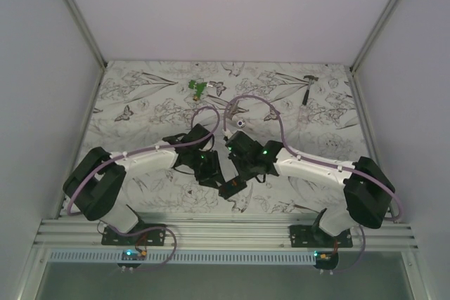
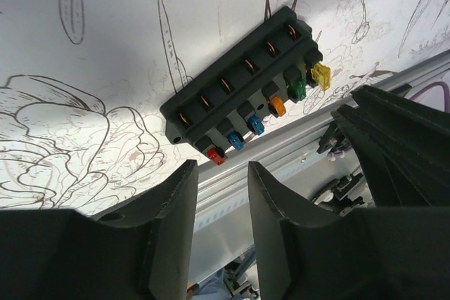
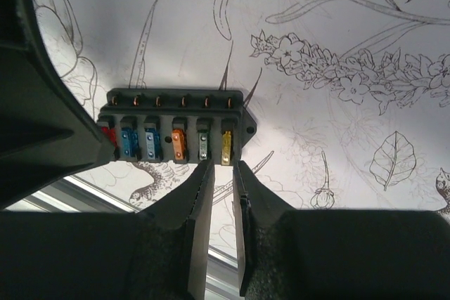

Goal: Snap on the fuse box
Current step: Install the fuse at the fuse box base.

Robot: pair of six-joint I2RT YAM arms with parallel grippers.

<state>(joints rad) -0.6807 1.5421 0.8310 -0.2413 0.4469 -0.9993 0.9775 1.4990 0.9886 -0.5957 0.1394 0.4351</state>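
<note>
From above: shows the small black rectangular plastic fuse box (image 1: 233,188) flat on the flower-printed table surface (image 1: 140,103), close to the near edge and between the two arms. Finds the left gripper (image 1: 209,171) just to its left and the right gripper (image 1: 246,166) just past its far side, with both forearms angled inward from elbows bent out wide. Cannot tell finger spacing at this size. Places a green clip-like piece (image 1: 199,88) and a grey metal tool (image 1: 307,89) well apart, at the far side.

From the left wrist: looks past two dark fingers (image 2: 169,209), moderately parted and holding nothing, tips short of the box. Catches the fuse box (image 2: 246,93) lying diagonally near a silver rail (image 2: 295,159), with red, blue, orange, green and yellow fuses (image 2: 277,107) in a row along its near side.

From the right wrist: peers down fingers (image 3: 200,201) set at a narrow slit and gripping nothing. Puts the tips right at the near edge of the fuse box (image 3: 176,121), beside the yellow fuse; cannot tell whether touching. Takes in the left gripper as a dark bulk over the red-fuse end.
</note>
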